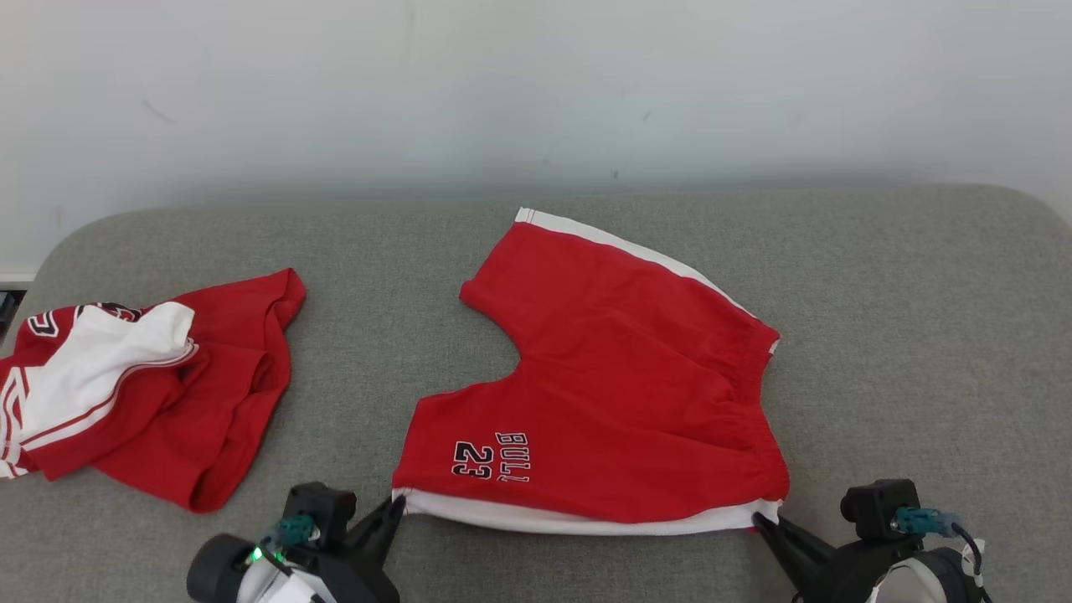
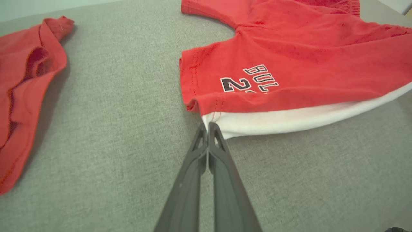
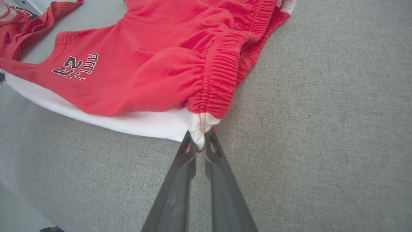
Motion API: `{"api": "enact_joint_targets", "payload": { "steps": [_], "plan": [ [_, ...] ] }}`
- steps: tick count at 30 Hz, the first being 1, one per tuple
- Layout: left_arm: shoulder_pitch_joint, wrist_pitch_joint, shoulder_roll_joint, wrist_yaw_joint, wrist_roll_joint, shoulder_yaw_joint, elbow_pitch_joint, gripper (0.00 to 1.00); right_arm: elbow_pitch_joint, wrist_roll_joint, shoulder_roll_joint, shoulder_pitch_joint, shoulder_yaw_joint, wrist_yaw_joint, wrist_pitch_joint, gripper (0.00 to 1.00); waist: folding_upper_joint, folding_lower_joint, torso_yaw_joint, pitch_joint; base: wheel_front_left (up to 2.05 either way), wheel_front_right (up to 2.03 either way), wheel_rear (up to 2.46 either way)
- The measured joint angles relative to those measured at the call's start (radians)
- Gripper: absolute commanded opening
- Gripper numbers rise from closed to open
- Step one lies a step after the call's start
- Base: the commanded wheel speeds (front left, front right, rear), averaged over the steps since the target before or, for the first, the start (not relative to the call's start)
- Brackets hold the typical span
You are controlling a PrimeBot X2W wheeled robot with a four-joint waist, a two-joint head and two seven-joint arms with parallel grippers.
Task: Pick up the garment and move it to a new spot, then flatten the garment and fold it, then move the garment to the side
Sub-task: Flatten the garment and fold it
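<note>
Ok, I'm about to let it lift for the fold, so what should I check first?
1. Left hand shut on the shorts' white-stripe corner at the leg hem: ok.
2. Right hand shut on the waistband corner: ok.
3. Both cloth layers pinched: cannot tell.
4. Shorts lying flat on the grey surface: ok.
5. Other red garment apart from shorts: ok.

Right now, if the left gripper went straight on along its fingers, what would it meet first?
The red fabric shorts with a white side stripe: the left gripper is shut on their corner, so likely just more of them.
</note>
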Motion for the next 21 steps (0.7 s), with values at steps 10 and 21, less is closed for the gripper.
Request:
{"api": "enact_joint_targets", "payload": {
  "steps": [10,21],
  "plan": [
    [-0.204,0.044,0.063,-0.034,-0.002,0.014,-0.097,0.00,-0.095,0.086,-0.032,-0.083,-0.050,0.011,0.086,0.00,0.0000,0.0001,-0.030,0.049,0.00,0.00,0.00],
    [-0.503,0.157,0.120,-0.044,-0.031,0.035,-0.078,0.00,-0.094,0.179,0.016,-0.295,-0.064,0.018,0.220,0.00,0.0001,0.0002,-0.081,0.153,0.00,0.00,0.00]
  ]
}}
